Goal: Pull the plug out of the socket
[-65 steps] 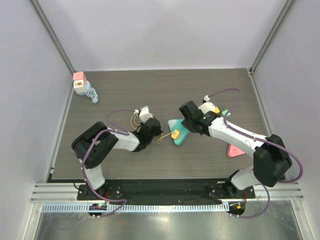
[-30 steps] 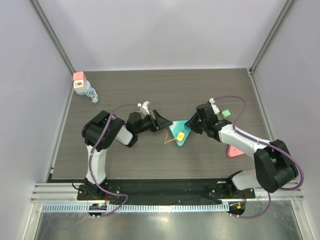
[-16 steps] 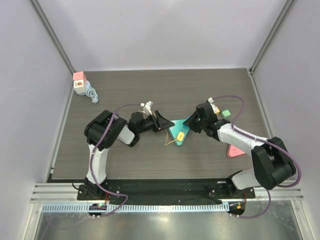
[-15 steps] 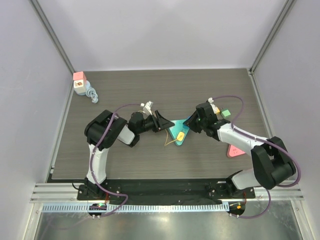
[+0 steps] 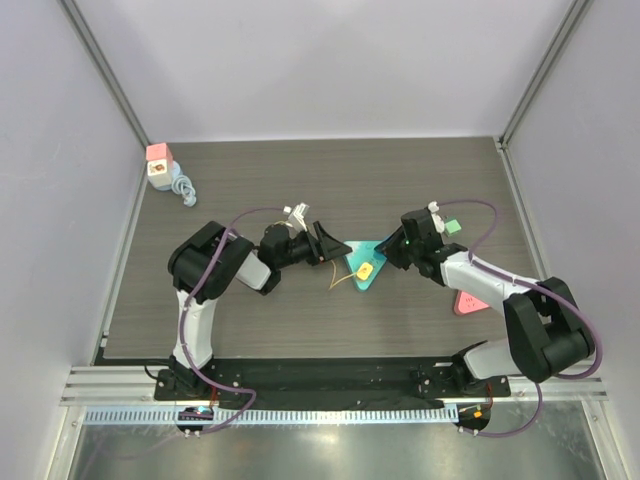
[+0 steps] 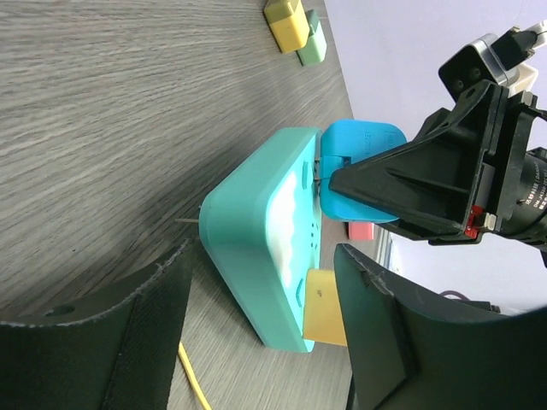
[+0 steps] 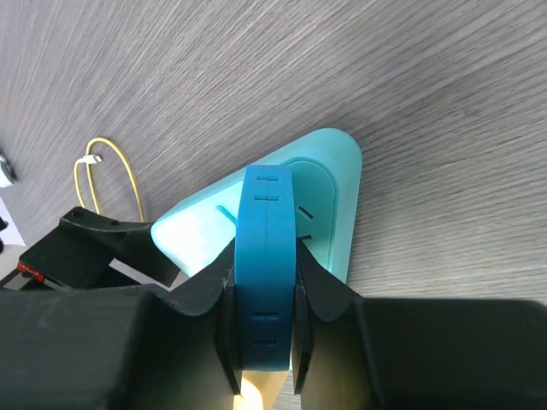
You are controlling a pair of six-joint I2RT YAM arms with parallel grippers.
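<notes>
A teal triangular socket (image 5: 362, 262) lies on the table between my arms. My right gripper (image 5: 392, 248) is shut on a blue plug (image 7: 267, 248) that stands in the socket face (image 7: 329, 192). The blue plug also shows in the left wrist view (image 6: 359, 166). A yellow plug (image 5: 366, 271) with a thin yellow cable (image 5: 340, 280) sits in the socket's near corner. My left gripper (image 5: 328, 245) is open. Its fingers (image 6: 102, 333) straddle the socket's corner (image 6: 248, 231) without closing on it.
A pink-and-white adapter with a coiled cable (image 5: 163, 170) lies at the back left. A small green block (image 5: 452, 227) and a yellow one (image 6: 286, 17) lie behind the right arm. A pink triangular piece (image 5: 470, 303) lies by the right arm's elbow.
The right gripper with the blue plug and the socket have shifted slightly to the right. The left gripper has opened around the socket's corner.
</notes>
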